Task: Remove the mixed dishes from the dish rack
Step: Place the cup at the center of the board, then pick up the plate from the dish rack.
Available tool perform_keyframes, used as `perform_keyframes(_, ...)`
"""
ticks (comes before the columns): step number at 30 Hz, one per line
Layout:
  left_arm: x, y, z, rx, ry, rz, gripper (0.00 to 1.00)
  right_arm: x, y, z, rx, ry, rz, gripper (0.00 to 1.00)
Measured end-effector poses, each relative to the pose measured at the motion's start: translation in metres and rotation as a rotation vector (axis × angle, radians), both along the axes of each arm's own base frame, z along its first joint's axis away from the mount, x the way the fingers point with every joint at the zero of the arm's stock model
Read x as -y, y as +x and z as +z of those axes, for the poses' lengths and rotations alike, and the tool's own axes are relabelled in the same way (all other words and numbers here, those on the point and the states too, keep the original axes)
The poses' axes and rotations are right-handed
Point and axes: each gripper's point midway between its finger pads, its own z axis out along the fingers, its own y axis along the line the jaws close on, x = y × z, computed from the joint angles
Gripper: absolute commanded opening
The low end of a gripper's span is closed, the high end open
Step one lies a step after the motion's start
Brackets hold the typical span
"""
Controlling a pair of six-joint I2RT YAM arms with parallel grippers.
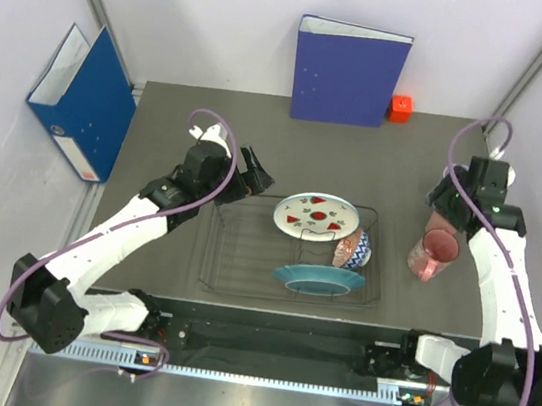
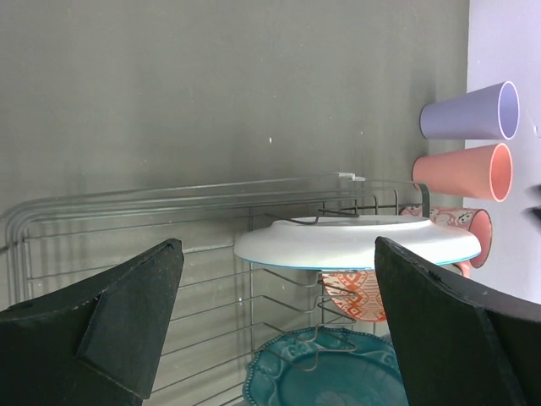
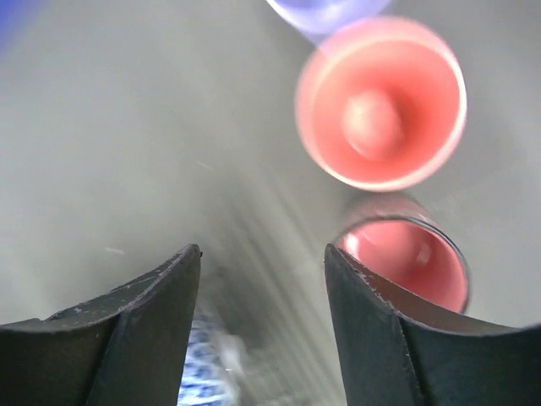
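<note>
The dark wire dish rack (image 1: 211, 255) sits mid-table and holds the white watermelon plate (image 1: 316, 216), the teal plate (image 1: 314, 281) and the small patterned bowl (image 1: 354, 247). My left gripper (image 1: 255, 173) is open and empty just off the rack's far left corner, facing the white plate (image 2: 355, 241) with the teal plate (image 2: 325, 376) below it. Right of the rack stands a pink cup (image 1: 433, 254). My right gripper (image 1: 450, 210) is open and empty above the cups: two pink cups (image 3: 380, 101) (image 3: 410, 258) and the lavender cup (image 3: 325, 10), which also shows in the left wrist view (image 2: 469, 112).
A blue binder (image 1: 350, 73) stands at the back wall with a small red cube (image 1: 399, 108) beside it. Another blue binder (image 1: 83, 101) leans at the left wall. Walls close in on the table's left, back and right.
</note>
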Motion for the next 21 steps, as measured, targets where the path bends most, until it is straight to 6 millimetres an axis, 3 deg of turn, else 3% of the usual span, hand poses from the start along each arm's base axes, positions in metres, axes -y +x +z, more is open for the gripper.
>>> perform_keyframes(3,-0.001,0.002,0.006,0.022,0.015,-0.005,0.99,-0.010,0.012,0.052,0.141,0.007,0.021,0.62)
perform_keyframes(5,-0.003,0.004,0.012,0.039,0.034,-0.006,0.99,-0.026,0.018,0.087,0.243,0.017,0.065,0.62)
perform_keyframes(8,-0.007,0.007,0.028,0.084,0.073,-0.016,0.99,-0.069,0.017,0.128,0.381,0.054,0.192,0.62)
perform_keyframes(12,-0.002,0.006,0.048,0.160,0.120,-0.108,0.99,-0.127,0.006,0.158,0.523,0.109,0.390,0.62)
perform_keyframes(16,0.013,-0.005,0.057,0.226,0.141,-0.272,0.99,-0.173,-0.007,0.164,0.638,0.142,0.550,0.62)
perform_keyframes(21,0.033,-0.027,0.064,0.318,0.153,-0.485,0.99,-0.182,-0.007,0.147,0.696,0.150,0.589,0.63)
